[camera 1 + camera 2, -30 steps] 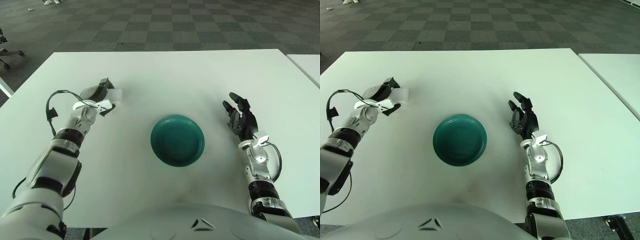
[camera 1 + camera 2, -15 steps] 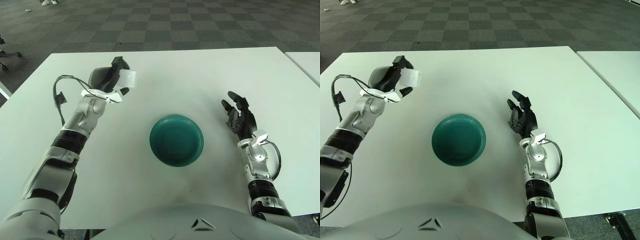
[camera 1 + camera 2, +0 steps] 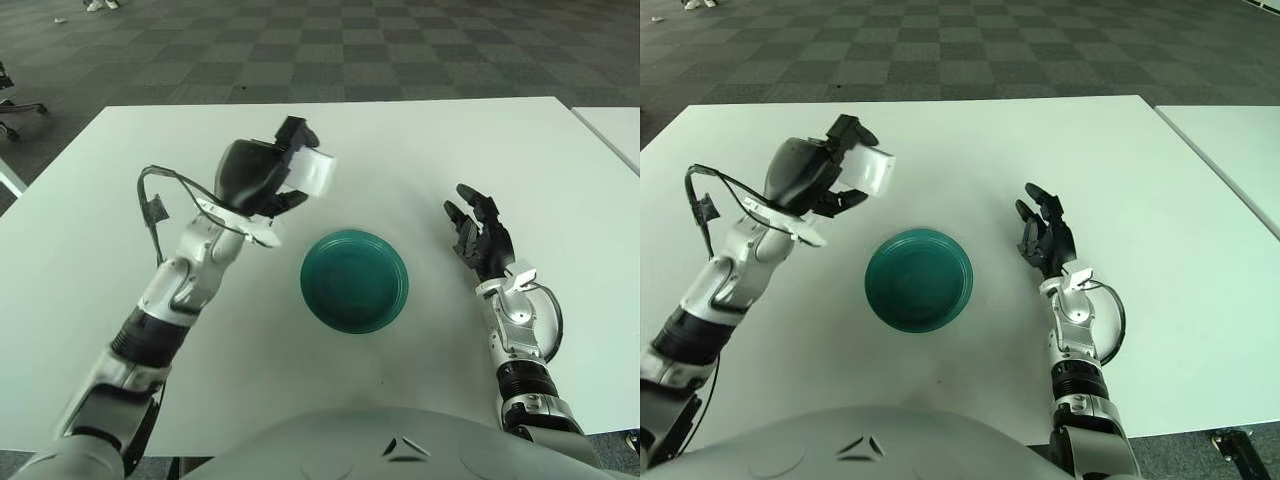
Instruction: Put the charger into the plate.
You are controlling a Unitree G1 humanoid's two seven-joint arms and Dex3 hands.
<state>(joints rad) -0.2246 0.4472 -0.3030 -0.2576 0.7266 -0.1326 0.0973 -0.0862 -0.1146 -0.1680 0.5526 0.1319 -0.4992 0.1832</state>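
Note:
The white charger [image 3: 318,173] is a small block held in the air by my left hand [image 3: 270,178], whose dark fingers are curled around it. It hangs above the white table [image 3: 130,160], up and to the left of the round dark green plate [image 3: 354,281]. The plate lies flat near the middle of the table and holds nothing. My right hand [image 3: 480,235] shows to the right of the plate, fingers spread and holding nothing.
A second white table [image 3: 618,128] shows at the right edge, across a narrow gap. Checkered carpet floor [image 3: 330,50] lies beyond the far table edge. A black cable [image 3: 165,190] loops off my left wrist.
My left hand has lifted off the table's left side and carried the charger up and to the right, toward the plate. The right hand has stayed in place.

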